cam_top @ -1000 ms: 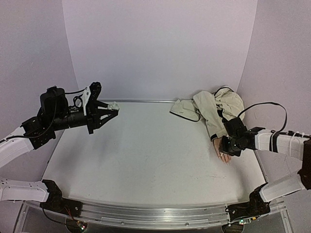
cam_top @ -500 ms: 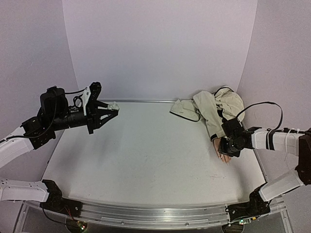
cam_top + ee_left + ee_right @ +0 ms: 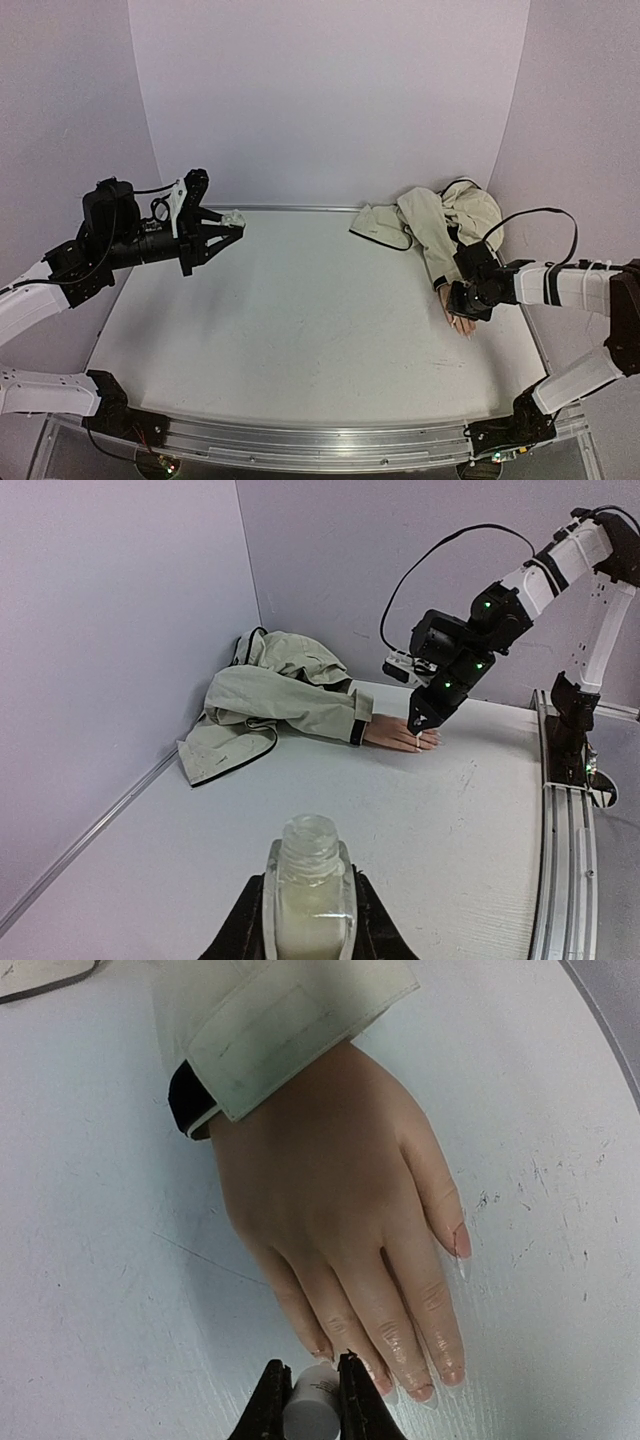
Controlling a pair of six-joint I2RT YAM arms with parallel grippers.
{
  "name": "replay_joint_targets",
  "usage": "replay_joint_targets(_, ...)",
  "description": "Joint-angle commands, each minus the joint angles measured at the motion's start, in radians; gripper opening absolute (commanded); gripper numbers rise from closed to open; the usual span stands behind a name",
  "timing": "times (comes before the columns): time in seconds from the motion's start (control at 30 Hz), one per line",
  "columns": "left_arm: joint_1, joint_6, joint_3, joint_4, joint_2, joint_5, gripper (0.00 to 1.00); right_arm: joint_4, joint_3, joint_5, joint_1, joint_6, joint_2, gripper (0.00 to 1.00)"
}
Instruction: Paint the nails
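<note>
The peach mannequin hand (image 3: 330,1210) lies palm down on the table, its wrist in a beige jacket sleeve (image 3: 290,1030). Its nails (image 3: 452,1373) show at the fingertips, with one more on the outer finger (image 3: 461,1242). My right gripper (image 3: 310,1385) is shut on a small white brush cap (image 3: 312,1408), right by the tips of the leftmost fingers; the brush under the cap is hidden. In the top view it hangs over the hand (image 3: 462,324) at the right. My left gripper (image 3: 309,905) is shut on an uncapped clear polish bottle (image 3: 309,880), held above the table's far left (image 3: 233,218).
The rest of the beige jacket (image 3: 440,220) is bunched in the back right corner against the wall. Walls close the table in on the left, back and right. A metal rail (image 3: 320,440) runs along the near edge, and the right arm's cable (image 3: 540,215) loops above the jacket.
The right gripper has crept slightly left, further along the hand's fingertips. The left arm and its bottle have not moved.
</note>
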Motion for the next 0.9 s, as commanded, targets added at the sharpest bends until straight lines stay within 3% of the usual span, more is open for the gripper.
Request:
replay_joint_targets(0.0, 0.003, 0.018, 0.014, 0.018, -0.019, 0.006, 0.0, -0.011, 0.034, 0.013, -0.004, -0.013, 0.012, 0.0)
replay_joint_targets(0.87, 0.003, 0.024, 0.009, 0.017, -0.026, 0.001, 0.0, 0.008, 0.033, 0.002, -0.004, -0.013, 0.037, 0.0)
